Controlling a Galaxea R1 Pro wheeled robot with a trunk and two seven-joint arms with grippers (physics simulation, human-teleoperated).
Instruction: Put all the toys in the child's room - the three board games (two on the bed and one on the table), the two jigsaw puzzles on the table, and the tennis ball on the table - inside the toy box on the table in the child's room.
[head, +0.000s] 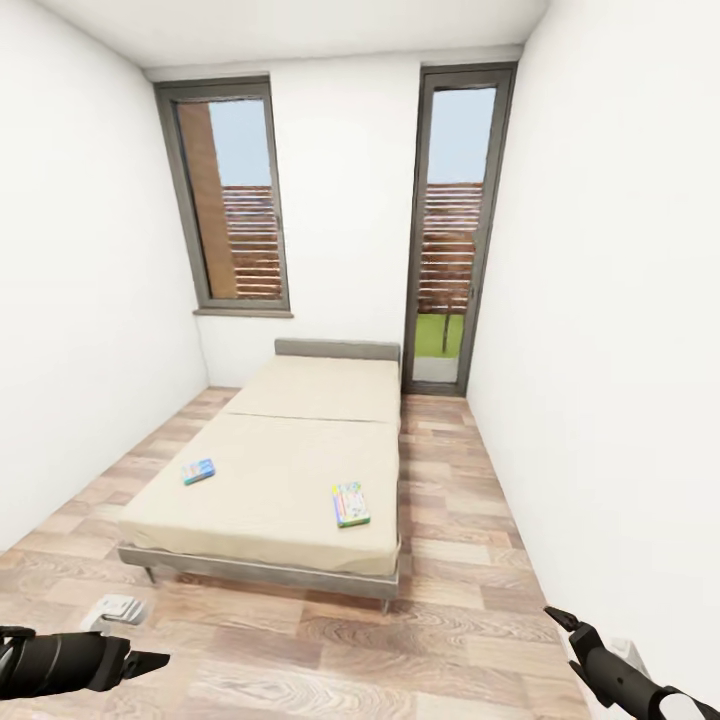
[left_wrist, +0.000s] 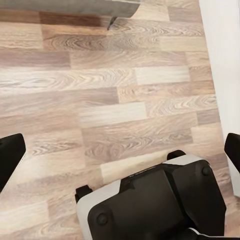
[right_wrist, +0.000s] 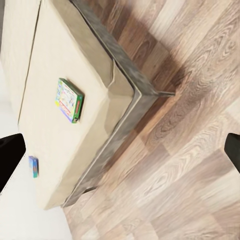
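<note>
Bedroom floor ahead: two board games (head: 350, 504) on bed (head: 270, 480), far beyond both released (empty) grippers (head: 556, 617).

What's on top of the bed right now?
Two board games lie flat on the bed: a blue one and a green-edged one, apart. Nothing else shows there; under the bed is hidden.

Bright, even render; daylight thru windows (head: 232, 195); soft shadow under bed (head: 270, 480); edges stretched.

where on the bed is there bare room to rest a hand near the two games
The mattress lies bare between the blue game and the green game, and across the whole half toward the headboard. Tightest: the edge strip beside the blue game.
</note>
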